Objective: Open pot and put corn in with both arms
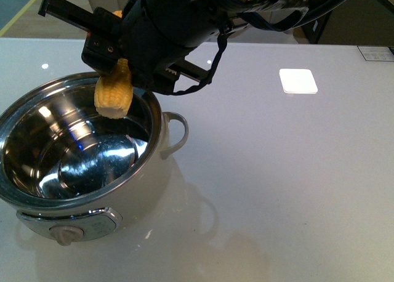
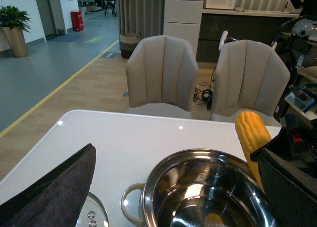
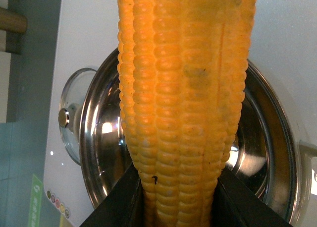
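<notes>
Corn [image 3: 183, 103] is filling nearly the whole right wrist view, standing lengthwise between the two dark fingers [image 3: 114, 209] of the right end effector [image 3: 181, 212], which is clamping it near one end. In the front view the cob is hanging blunt end down, just inside the far rim of the pot [image 1: 157, 112], above the steel bowl and not touching it. The pot is sitting open on the bench [image 1: 277, 171], and its glass lid [image 3: 74, 113] is lying flat on the bench just beside it.

Both dark fingers of the left end effector [image 2: 54, 187] are showing, wide apart, so I can tell that it is open.

The main risk, as I am judging it, is the cob's place so close to the rim. If it is let go here, its lower end may be clipping the steel edge and the cob tipping outward onto the bench, where its round shape would let it roll. Dropping it from this height is also risking a bounce off the hard, sloping interior. Lowering straight down is bringing the bulky end effector toward the rim, and a knock there could be shoving the pot.
</notes>
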### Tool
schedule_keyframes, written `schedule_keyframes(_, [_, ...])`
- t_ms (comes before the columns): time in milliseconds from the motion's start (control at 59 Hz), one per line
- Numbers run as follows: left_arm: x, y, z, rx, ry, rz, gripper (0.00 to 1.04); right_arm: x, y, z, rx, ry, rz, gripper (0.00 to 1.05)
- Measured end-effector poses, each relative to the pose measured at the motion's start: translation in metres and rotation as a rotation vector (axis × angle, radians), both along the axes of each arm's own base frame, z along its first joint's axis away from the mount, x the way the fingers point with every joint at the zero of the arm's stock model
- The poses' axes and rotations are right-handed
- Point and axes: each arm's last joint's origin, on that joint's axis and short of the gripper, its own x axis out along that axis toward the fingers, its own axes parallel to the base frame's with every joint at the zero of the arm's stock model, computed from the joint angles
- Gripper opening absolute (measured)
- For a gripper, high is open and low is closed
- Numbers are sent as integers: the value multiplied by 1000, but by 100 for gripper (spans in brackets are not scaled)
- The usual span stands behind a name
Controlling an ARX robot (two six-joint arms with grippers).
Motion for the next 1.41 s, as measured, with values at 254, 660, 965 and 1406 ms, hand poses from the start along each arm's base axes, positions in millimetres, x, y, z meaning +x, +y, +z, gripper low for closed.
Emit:
schedule_keyframes(254, [0,0,0,0,0,0,98,-7,12,-16,-46,46,29,28])
schedule_keyframes(660, [0,0,0,0,0,0,98,-13,23,-32,-133,60,63,41])
schedule_keyframes(965, [0,0,0,0,0,0,98,-15,25,-34,-147,69,70,82])
schedule_keyframes(1406, [0,0,0,0,0,0,98,-10,-34,14,34,-18,-70,81])
